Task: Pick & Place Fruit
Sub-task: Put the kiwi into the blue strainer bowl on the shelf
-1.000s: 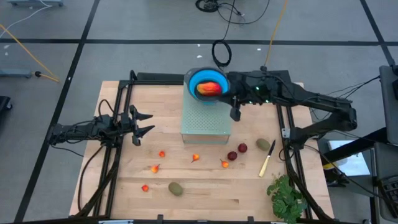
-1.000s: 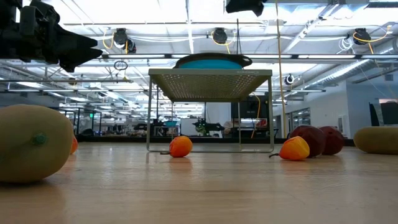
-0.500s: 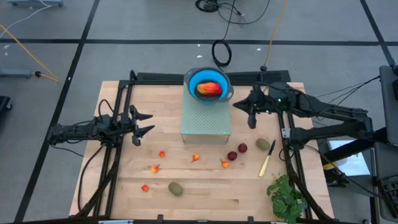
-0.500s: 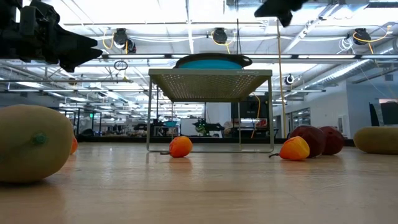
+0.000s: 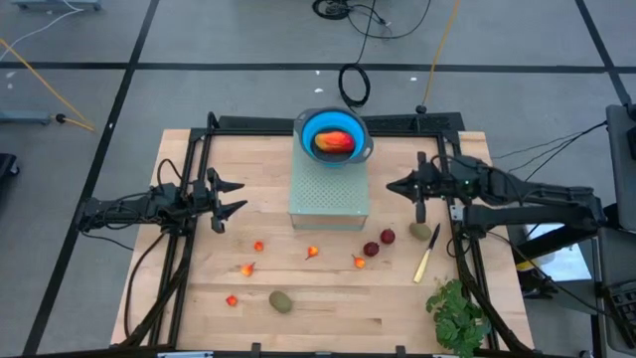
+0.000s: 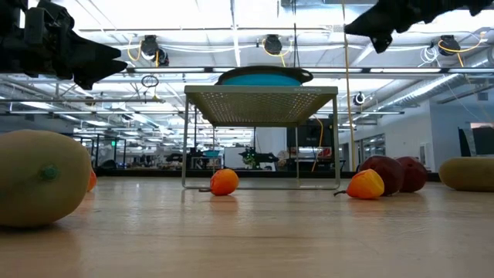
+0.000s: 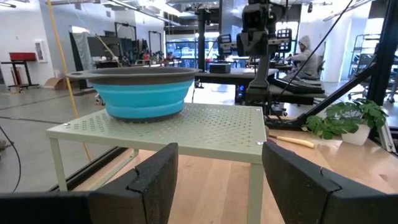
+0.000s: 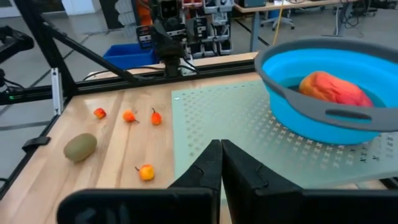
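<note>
A blue bowl (image 5: 333,137) stands on a pale green perforated stand (image 5: 329,194) at the table's far middle, with a larger orange-red fruit (image 5: 336,142) lying in it. Several tiny orange-red pieces (image 5: 258,246), two dark red round fruits (image 5: 379,243) and two brownish-green ovals (image 5: 281,300) (image 5: 421,231) rest on the wooden table. My right gripper (image 5: 391,185) hangs shut and empty in the air right of the stand, pointing left toward the stand. My left gripper (image 5: 234,198) waits open left of the stand.
A yellow-handled knife (image 5: 427,255) lies near the right oval, and a leafy green bunch (image 5: 457,316) sits at the near right corner. Black frame rails (image 5: 189,189) run along both sides of the table. Bare wood lies in front of the stand.
My right gripper has drawn back from beside the bowl toward the table's right edge and sunk a little, holding nothing. The larger fruit has stayed in the bowl.
</note>
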Robot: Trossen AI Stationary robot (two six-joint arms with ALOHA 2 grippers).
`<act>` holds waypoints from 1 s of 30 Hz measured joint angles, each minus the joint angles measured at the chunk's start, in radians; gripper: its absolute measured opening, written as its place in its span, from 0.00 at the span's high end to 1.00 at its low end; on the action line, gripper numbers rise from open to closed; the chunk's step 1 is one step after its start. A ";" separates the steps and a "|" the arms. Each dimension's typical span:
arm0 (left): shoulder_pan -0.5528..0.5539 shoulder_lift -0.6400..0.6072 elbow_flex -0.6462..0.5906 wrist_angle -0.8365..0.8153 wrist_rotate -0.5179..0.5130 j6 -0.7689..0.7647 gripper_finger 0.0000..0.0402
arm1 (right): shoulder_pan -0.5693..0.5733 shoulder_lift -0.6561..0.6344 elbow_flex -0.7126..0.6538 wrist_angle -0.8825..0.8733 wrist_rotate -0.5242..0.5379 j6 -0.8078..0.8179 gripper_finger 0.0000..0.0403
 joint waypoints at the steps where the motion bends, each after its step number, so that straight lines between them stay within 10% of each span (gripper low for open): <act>1: 0.000 0.000 0.000 0.000 0.000 0.000 0.42 | 0.003 -0.012 -0.011 0.004 0.000 0.000 1.00; 30: 0.000 0.000 0.000 0.000 0.000 0.000 0.42 | 0.148 -0.114 -0.089 -0.536 -0.078 0.463 1.00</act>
